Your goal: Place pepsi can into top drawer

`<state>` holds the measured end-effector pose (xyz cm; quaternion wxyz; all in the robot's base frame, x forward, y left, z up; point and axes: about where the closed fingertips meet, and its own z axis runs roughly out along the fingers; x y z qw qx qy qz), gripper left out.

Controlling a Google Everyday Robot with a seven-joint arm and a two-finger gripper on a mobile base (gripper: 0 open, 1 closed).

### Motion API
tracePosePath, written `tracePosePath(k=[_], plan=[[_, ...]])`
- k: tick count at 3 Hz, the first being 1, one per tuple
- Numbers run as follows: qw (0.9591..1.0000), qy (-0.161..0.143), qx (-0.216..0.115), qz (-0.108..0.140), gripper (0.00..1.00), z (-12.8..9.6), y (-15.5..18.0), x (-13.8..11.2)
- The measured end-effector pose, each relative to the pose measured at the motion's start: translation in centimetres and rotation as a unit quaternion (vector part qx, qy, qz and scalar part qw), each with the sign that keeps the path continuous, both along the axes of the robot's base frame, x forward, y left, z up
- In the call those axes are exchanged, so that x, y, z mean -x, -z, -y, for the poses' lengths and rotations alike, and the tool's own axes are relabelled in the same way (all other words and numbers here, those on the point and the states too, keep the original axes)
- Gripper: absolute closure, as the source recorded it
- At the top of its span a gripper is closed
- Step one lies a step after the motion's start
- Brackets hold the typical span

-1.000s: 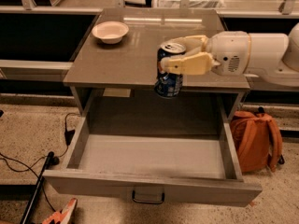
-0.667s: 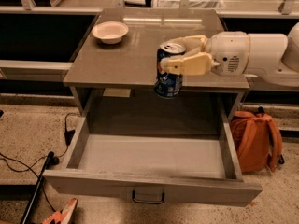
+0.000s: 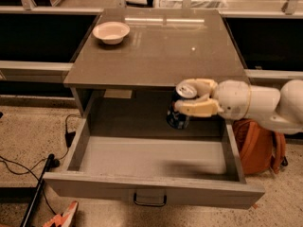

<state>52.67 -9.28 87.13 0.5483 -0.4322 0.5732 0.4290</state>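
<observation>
A: Where is the gripper (image 3: pixel 182 98)?

B: Just below the tabletop's (image 3: pixel 161 46) front edge, towards its right corner. The arm reaches in from the right.

A: What is it doing?

B: Its two fingers are clamped on the can (image 3: pixel 177 119), one on each side. The can tilts, silver top up and to the right.

A: And the drawer (image 3: pixel 151 190)?

B: Pulled out wide. The can hangs above its back right part, not touching the floor of it.

A: Anything else?

B: A white bowl (image 3: pixel 111 32) sits near the tabletop's back left corner, well apart. An orange backpack (image 3: pixel 258 141) stands beside the drawer's right wall.
</observation>
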Motion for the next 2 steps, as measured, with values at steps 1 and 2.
tracePosePath(k=[1, 2], plan=[[0.9996, -0.004, -0.013, 0.023, 1.00, 1.82, 5.07, 0.39], [0.9996, -0.004, -0.013, 0.023, 1.00, 1.81, 5.07, 0.39]])
